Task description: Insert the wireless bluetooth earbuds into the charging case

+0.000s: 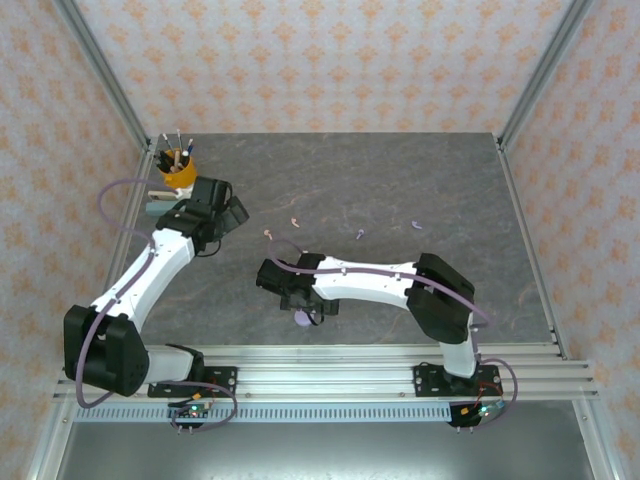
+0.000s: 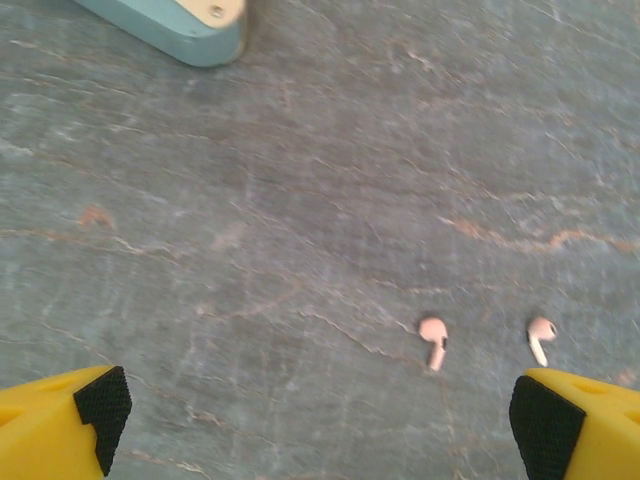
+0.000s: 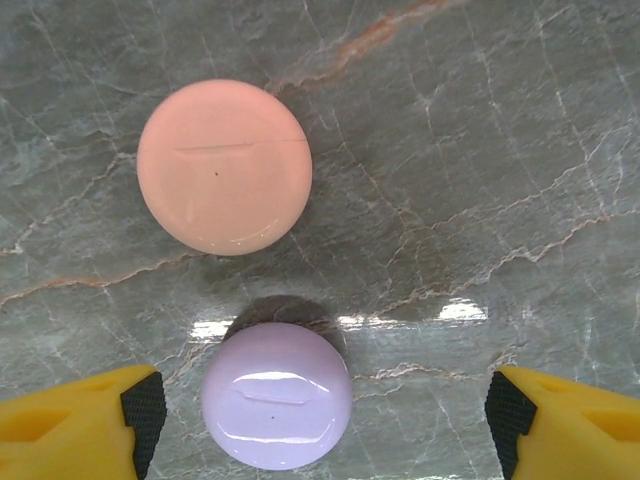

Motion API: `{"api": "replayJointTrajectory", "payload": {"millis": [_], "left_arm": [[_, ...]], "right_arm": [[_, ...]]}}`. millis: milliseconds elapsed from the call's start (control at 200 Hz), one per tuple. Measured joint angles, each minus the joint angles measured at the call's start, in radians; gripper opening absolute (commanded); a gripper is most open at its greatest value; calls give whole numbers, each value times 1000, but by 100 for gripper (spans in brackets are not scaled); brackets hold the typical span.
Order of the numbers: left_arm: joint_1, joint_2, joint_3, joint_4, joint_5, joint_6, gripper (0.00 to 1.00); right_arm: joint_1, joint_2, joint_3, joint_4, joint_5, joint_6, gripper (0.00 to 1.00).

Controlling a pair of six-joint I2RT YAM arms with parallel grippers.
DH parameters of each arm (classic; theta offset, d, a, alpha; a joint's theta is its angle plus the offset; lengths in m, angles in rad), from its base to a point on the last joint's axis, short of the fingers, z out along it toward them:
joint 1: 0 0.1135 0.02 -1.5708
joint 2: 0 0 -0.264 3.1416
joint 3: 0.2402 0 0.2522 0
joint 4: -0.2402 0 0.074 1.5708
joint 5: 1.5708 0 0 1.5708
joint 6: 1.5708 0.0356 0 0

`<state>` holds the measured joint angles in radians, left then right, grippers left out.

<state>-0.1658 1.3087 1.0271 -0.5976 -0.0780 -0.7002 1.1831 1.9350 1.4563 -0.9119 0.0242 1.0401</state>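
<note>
Two pale pink earbuds (image 2: 434,340) (image 2: 541,338) lie on the marble table just ahead of my left gripper (image 2: 320,425), which hangs open above them with nothing between its fingers. From above, these pink earbuds (image 1: 268,233) (image 1: 294,221) sit mid-table, with two purple earbuds (image 1: 360,232) (image 1: 417,224) further right. My right gripper (image 3: 320,415) is open over a round purple charging case (image 3: 277,395). That case lies between the fingers, nearer the left one, and touches neither. A round pink charging case (image 3: 224,165) lies just beyond it. Both cases look closed.
A yellow cup of pens (image 1: 178,168) stands at the back left, with a teal flat object (image 2: 180,25) beside the left gripper (image 1: 232,215). The right arm (image 1: 360,280) stretches across the near middle of the table. An aluminium rail (image 1: 330,355) runs along the near edge.
</note>
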Motion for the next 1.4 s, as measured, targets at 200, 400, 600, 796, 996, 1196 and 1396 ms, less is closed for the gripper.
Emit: {"api": "replayJointTrajectory", "payload": {"millis": [200, 400, 600, 796, 996, 1196, 1396], "left_arm": [[44, -5, -21, 1, 23, 20, 100], [51, -5, -37, 4, 46, 20, 100], [51, -5, -41, 11, 53, 20, 100], [51, -5, -43, 12, 55, 21, 100], [51, -5, -52, 19, 56, 21, 100], [51, -5, -54, 19, 68, 21, 100], [51, -5, -54, 22, 71, 20, 100]], "right_arm": [[2, 32, 1, 3, -30, 8, 83], [11, 66, 3, 10, -55, 15, 81], [12, 85, 5, 32, -73, 16, 78], [12, 113, 14, 53, -84, 20, 76], [12, 118, 16, 66, -90, 24, 69], [12, 118, 16, 76, -93, 25, 60], [12, 104, -5, 91, -90, 31, 53]]}}
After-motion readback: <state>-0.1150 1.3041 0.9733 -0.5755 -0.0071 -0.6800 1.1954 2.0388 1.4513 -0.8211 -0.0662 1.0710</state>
